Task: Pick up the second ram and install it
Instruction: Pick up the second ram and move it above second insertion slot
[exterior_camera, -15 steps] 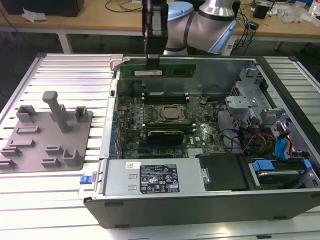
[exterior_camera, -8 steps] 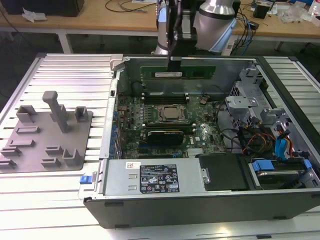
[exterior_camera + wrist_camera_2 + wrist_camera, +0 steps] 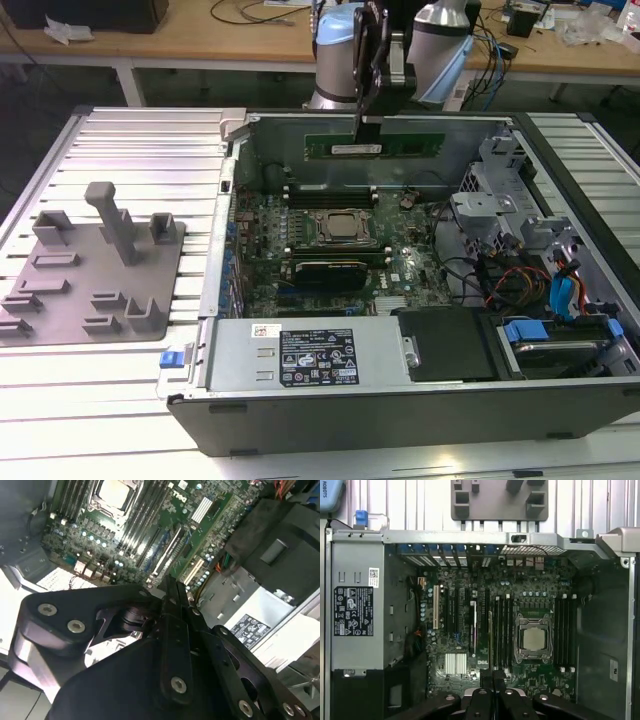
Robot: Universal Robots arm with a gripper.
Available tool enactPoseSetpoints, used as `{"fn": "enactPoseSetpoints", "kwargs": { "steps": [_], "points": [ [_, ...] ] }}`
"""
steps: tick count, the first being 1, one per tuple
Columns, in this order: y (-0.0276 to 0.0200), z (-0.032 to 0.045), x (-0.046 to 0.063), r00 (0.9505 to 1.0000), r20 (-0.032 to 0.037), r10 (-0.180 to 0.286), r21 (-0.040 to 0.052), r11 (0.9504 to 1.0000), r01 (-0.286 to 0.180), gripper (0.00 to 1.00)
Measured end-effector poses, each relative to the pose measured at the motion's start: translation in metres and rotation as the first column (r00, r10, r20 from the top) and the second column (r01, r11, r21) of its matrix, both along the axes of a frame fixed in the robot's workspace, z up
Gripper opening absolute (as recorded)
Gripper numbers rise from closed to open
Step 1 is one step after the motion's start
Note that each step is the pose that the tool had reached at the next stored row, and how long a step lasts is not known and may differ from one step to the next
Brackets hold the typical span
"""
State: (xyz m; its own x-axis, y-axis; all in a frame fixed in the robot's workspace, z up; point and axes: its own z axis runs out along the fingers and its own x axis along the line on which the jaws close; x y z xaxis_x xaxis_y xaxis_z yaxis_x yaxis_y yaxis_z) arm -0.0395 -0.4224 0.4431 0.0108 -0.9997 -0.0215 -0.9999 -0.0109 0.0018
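Note:
The second ram [image 3: 405, 146] is a long thin green stick with a white label. It hangs level in the air over the back of the open computer case, above the motherboard [image 3: 400, 265]. My gripper [image 3: 368, 128] comes down from above and is shut on the stick near its middle. In both wrist views the black fingers [image 3: 492, 680] [image 3: 172, 595] stand pressed together over the board. The CPU socket [image 3: 345, 228] [image 3: 533, 639] lies below, with long dark memory slots [image 3: 500, 630] on either side of it.
The grey holder tray [image 3: 95, 270] with posts lies on the ribbed table at the exterior view's left. The case's metal walls [image 3: 235, 130] ring the board. A power supply [image 3: 310, 360] fills the near side. Drive bays and cables [image 3: 560, 320] crowd the exterior view's right.

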Motion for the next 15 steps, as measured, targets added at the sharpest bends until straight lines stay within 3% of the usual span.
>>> {"fn": "enactPoseSetpoints", "kwargs": {
  "steps": [2, 7, 15],
  "points": [
    [0.0050, -0.0034, 0.000, 1.0000, -0.0005, -0.001, 0.0001, 1.0000, 0.001, 0.09],
    [0.0124, -0.0118, -0.001, 0.9999, -0.0024, -0.011, -0.0026, 0.9999, 0.011, 0.09],
    [0.0210, -0.0219, -0.006, 0.9993, -0.0031, -0.036, -0.0042, 0.9993, 0.036, 0.09]
  ]
}}
